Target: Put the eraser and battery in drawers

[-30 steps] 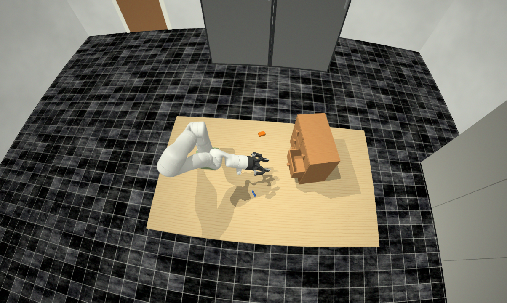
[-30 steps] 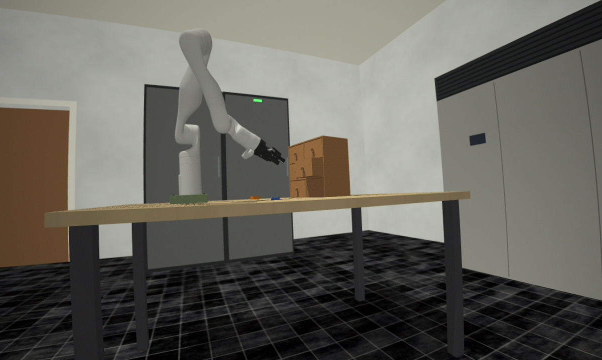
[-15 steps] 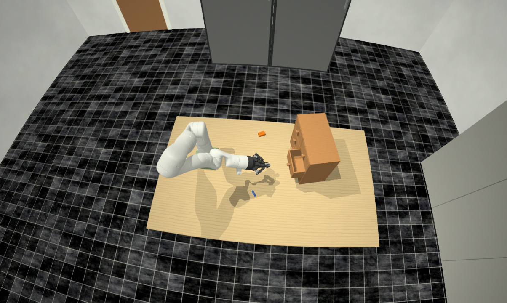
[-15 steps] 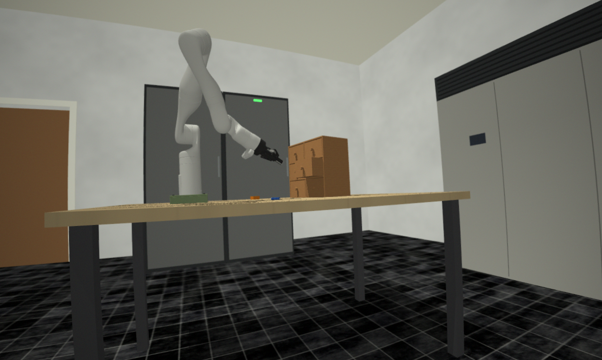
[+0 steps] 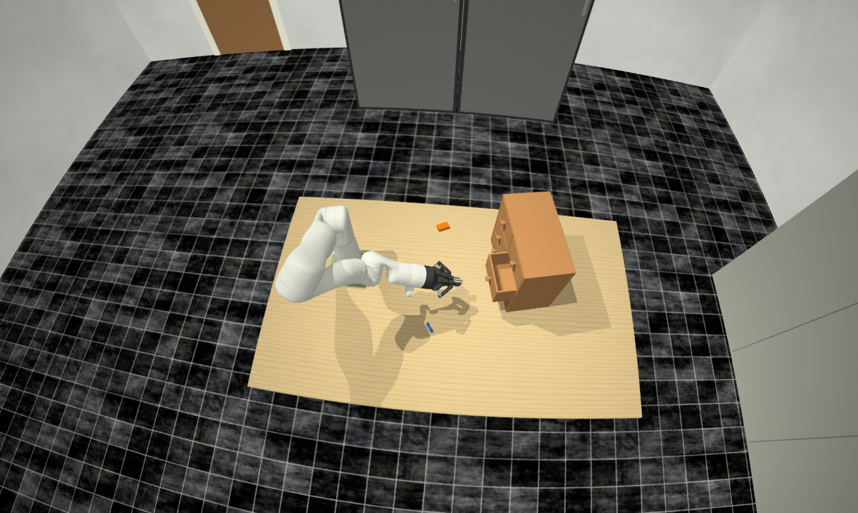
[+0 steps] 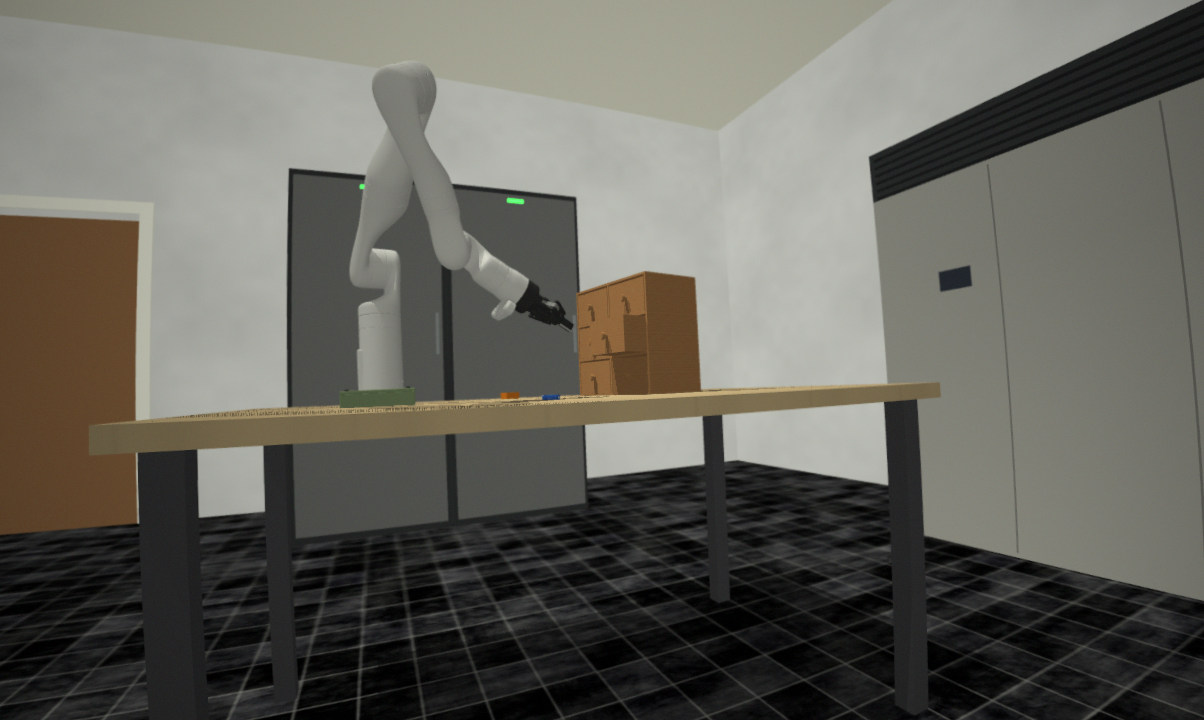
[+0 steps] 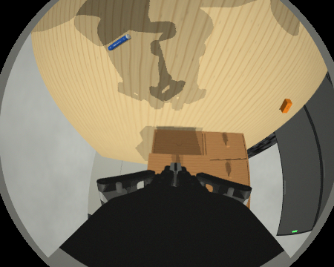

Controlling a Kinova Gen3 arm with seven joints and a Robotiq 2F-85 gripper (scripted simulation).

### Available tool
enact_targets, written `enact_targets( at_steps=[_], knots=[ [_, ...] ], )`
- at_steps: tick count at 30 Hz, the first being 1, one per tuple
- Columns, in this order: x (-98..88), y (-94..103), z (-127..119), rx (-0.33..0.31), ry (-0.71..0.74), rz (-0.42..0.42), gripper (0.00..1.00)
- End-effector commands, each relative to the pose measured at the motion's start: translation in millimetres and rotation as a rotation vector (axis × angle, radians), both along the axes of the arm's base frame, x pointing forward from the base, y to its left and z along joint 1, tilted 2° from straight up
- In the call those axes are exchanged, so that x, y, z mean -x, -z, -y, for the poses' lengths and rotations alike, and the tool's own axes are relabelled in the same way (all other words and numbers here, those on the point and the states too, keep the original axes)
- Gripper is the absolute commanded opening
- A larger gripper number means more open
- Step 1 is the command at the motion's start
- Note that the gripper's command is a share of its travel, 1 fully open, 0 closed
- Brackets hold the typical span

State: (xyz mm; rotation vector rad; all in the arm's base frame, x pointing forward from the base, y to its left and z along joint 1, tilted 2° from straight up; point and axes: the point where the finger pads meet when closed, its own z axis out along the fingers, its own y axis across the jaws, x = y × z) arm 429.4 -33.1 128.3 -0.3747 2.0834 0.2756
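With the fingers narrow and nothing held, the pulled-out middle-right drawer is noted straight ahead, just apart, toward the counter's chest-side edge; a push along its sliding axis is judged next.

Brown door near dark grey cabinet; black tiled floor.

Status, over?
Gripper shut, empty. Chest's middle right drawer out. Orange block and blue cylinder on table, off the drawer's path.
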Motion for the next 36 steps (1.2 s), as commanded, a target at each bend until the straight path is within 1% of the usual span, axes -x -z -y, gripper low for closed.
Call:
enact_targets(
  at_steps=[1,3,11,16,36],
  knots=[
    [-1.5,-0.2,-9.5,0.006,-0.016,0.001,0.0],
    [-2.3,0.1,-9.8,0.01,-0.011,0.0,0.0],
    [-28.4,9.5,-22.4,0.01,-0.011,0.0,0.0],
    [-37.4,12.8,-26.8,0.01,-0.011,0.0,0.0],
    [-39.1,13.4,-27.6,0.01,-0.011,0.0,0.0]
  ],
)
